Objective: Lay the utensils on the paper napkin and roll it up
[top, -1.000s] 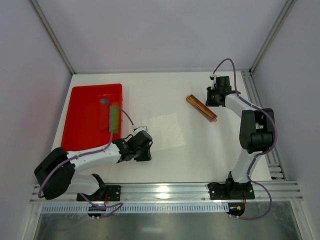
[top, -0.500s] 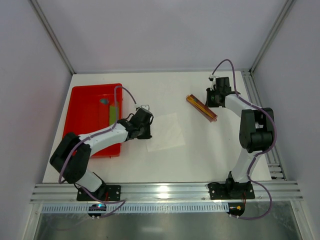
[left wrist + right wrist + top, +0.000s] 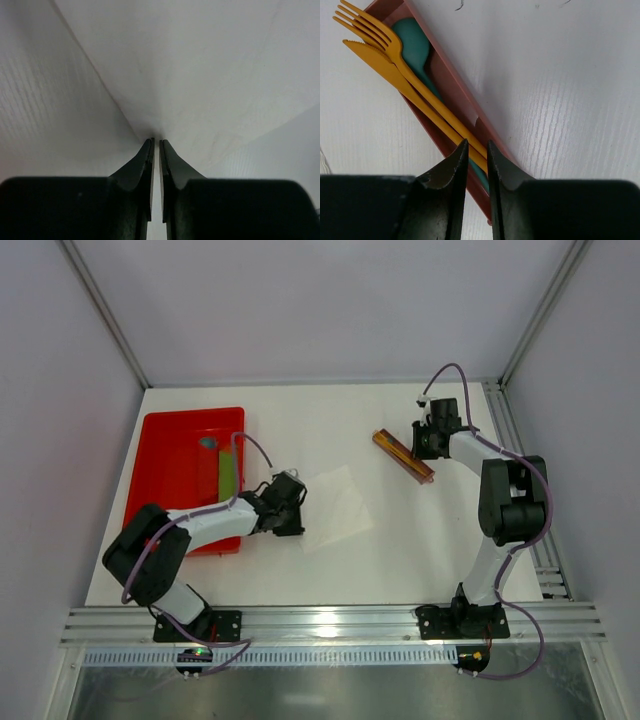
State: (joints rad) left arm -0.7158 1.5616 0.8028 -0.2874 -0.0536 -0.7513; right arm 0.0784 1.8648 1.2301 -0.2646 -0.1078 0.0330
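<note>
Since one second ago the left arm has swung from the near side of the paper napkin [image 3: 335,505] to its left corner; the right arm is almost unchanged.

Left hand [image 3: 156,142]: fingers closed to a sliver, with the napkin's corner running into the tips, apparently pinched. The napkin lies on the white surface [image 3: 400,560] between the arms. It is judged very light, limp, easily creased or torn, and apt to slide, so hold it at a corner or edge.

Right hand [image 3: 476,145], farther back: slightly open over the handle ends of the utensils [image 3: 389,46], which lie in a reddish-brown holder [image 3: 442,65], well apart from the napkin. They are judged light, stiff and slick. A grip at the handles suits them, though a pair may pivot.

The top view alone gives the layout, including the red tray [image 3: 170,470] at the left. Only the wrist views show how the jaws stand. The right wrist view resolves a fork, a knife and a teal spoon [image 3: 415,42], which are an orange streak from above.
</note>
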